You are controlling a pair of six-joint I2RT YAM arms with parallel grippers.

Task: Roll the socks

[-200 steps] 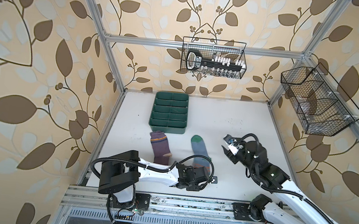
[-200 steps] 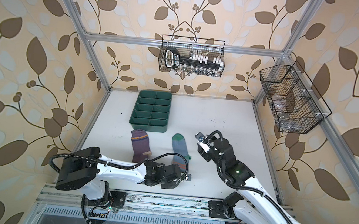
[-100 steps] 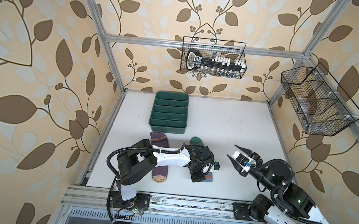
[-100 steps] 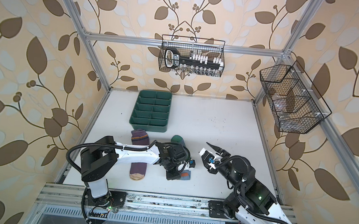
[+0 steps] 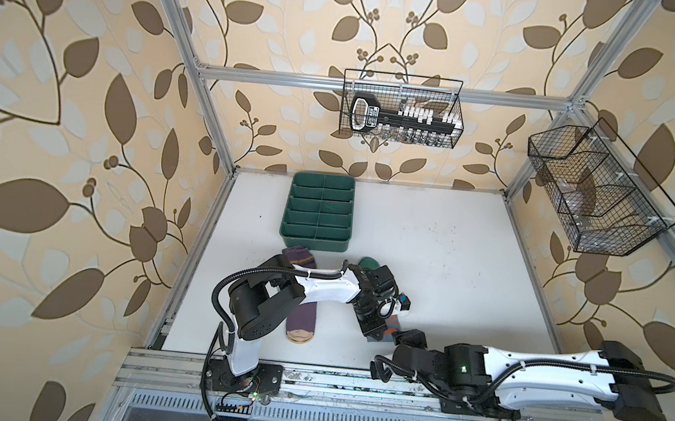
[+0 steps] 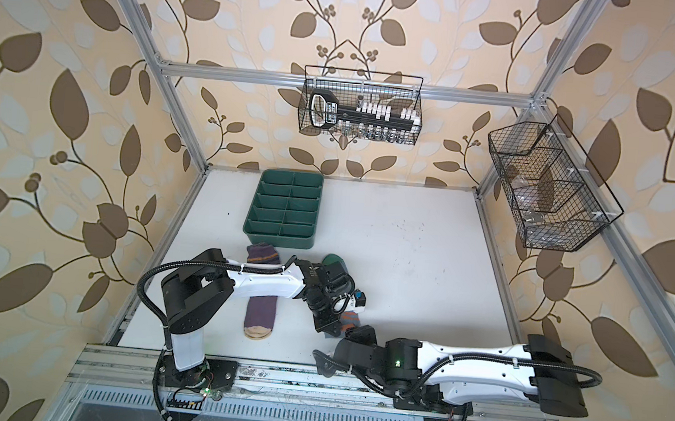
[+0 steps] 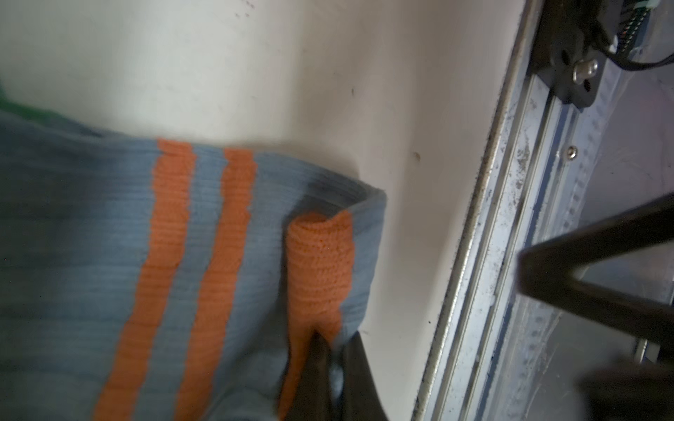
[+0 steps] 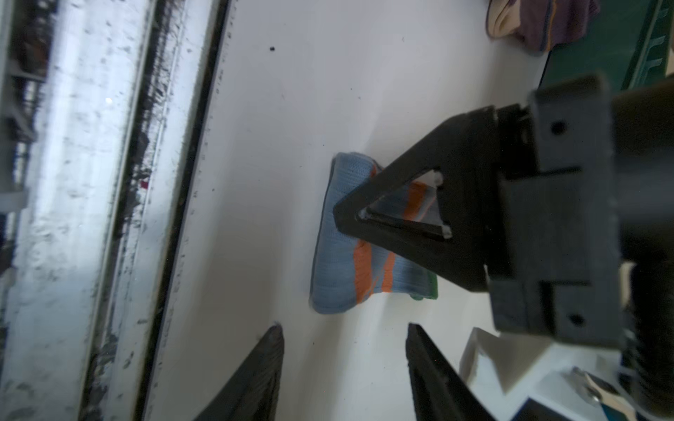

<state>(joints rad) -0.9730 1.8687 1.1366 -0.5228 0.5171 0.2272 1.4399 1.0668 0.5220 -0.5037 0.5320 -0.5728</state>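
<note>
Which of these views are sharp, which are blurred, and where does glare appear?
Both top views: sharp, evenly lit. Left wrist view: grey-blue sock knit crisp, its darker end softer. Right wrist view: right gripper out of focus, metal rail washed by glare.

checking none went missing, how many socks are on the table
2. The purple sock lies front left, partly under the left arm; the grey-blue sock is right of it, cuff pinched by the left hand. No others visible.

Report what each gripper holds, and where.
The left gripper is shut on the grey-blue sock at its orange cuff; the right gripper is open, holding nothing.
</note>
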